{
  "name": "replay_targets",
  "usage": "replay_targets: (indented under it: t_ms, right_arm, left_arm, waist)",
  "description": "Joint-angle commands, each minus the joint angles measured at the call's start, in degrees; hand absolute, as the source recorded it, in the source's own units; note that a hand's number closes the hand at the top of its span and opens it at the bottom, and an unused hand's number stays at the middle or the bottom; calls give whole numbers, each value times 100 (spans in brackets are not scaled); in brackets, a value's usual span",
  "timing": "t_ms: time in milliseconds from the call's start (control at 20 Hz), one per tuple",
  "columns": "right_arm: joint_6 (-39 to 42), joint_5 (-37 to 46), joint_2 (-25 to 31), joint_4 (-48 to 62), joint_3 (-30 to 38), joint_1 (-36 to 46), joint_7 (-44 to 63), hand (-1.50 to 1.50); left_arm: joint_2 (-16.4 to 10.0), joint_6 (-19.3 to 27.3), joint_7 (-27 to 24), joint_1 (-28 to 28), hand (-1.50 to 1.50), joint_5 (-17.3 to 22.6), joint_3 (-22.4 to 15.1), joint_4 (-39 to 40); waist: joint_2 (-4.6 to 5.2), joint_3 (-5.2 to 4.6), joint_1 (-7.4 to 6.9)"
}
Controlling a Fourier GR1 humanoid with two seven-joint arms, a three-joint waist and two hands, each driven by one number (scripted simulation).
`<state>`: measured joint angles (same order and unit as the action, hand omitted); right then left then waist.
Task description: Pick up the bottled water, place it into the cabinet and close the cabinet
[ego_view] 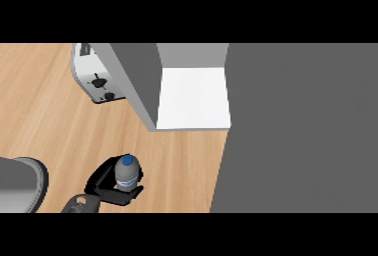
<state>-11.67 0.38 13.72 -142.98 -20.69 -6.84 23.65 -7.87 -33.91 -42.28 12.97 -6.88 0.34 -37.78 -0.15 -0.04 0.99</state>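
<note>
At the lower left of the head view, the left robot hand (102,179) enters from the lower edge and holds the bottled water (127,175). Its black fingers (122,196) are curled round the lower part of the bottle and the palm lies against the bottle's left side. The bottle is seen almost from above, with its blue cap (127,160) towards the top of the view and a pale label partly visible between the fingers. Whether the bottle's base touches the desk (52,125) cannot be told, because the hand hides it. The bottle is over the wooden desk, well apart from the cabinet and below and to the left of its opening.

Top centre: the cabinet (140,80) is open. A grey side wall runs diagonally down to the right, and just beside it the white shelf (193,97) inside is exposed. A dark grey panel (303,130) fills the right side of the view from top to bottom and borders the shelf's right edge; whether it is the cabinet's door cannot be told.

Top left: a silver toaster (94,75) with two dark knobs on its near face stands on the desk, just beside the cabinet's grey wall.

Lower left edge: a rounded grey form (18,185) with a dark rim is cut off by the frame, and what it is cannot be told.
</note>
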Motion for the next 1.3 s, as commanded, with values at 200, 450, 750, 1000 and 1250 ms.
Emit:
replay_targets:
  t_ms: [200, 450, 750, 1000, 1250]
  right_arm:
    - [166, -326, 130, -577, 436, -266, 34, -150]
    - [190, -610, 259, -822, 949, -245, 320, -150]
    - [670, -1033, 226, -845, 1508, -1034, -417, -150]
    - [1156, -1533, 225, -443, 2176, -1109, -732, -150]
    - [1325, -1882, 148, -193, 2797, -1021, -759, -150]
  left_arm:
    - [401, 918, -699, 252, 150, 277, 370, 27]
    - [772, 2151, -541, 665, 150, 861, 919, 374]
    - [783, 1796, -454, 1074, 150, 1803, 484, 485]
    - [786, 2308, -1, 1406, 150, 2506, -293, 213]
    - [786, 2881, 569, 1745, 150, 3277, -959, -244]
  waist:
    - [16, 1, -20]
    - [23, -2, 21]
    - [-1, 7, 57]
    - [-8, 10, 51]
    - [-7, 9, 75]
